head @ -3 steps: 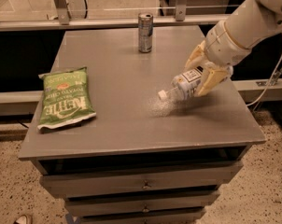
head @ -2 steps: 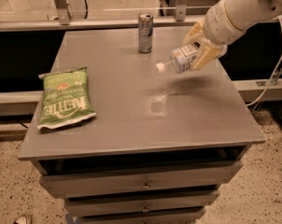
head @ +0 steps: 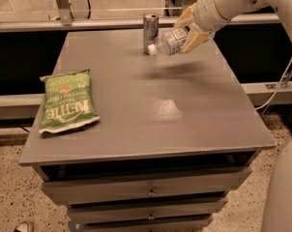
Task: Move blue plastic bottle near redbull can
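Note:
The redbull can (head: 150, 32) stands upright near the far edge of the grey table (head: 151, 124). My gripper (head: 188, 29) is shut on the blue plastic bottle (head: 170, 41) and holds it on its side in the air above the table. The bottle's white cap (head: 152, 50) points left and sits in front of the can's lower half. The bottle's shadow falls on the tabletop below it.
A flat green chip bag (head: 68, 102) lies at the table's left side. Drawers (head: 146, 192) run under the tabletop. A rail and cables lie to the right of the table. The robot's white body shows at the bottom right.
My gripper has lifted the bottle from the table's middle right and carried it up and away toward the far edge, ending right beside the can.

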Controlling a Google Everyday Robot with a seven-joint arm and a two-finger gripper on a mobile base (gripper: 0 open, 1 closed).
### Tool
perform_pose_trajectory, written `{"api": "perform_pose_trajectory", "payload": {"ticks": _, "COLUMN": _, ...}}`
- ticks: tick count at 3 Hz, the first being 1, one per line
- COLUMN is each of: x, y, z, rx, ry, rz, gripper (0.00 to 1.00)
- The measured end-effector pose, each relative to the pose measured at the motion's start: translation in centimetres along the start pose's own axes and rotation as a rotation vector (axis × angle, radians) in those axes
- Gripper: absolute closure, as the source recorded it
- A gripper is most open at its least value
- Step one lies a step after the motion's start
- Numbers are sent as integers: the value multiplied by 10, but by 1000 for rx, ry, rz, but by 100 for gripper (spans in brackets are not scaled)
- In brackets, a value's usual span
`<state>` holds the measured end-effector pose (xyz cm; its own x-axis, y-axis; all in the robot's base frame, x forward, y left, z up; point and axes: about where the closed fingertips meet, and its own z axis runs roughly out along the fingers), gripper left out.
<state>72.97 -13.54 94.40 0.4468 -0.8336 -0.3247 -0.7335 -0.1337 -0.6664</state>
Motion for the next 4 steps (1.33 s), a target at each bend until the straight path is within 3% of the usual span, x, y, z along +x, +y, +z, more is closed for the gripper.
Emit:
{"api": "perform_pose_trajectory", "payload": {"ticks": 2, "x": 18, "y": -24, "z": 72, "rx": 21, "ry": -49, "rz": 15, "gripper": 97}}
{"api": "perform_pose_trajectory", "payload": {"ticks": 4, "x": 29, "y": -27, "z": 86, "rx": 5, "ry": -50, "rz": 40, "gripper": 51}}
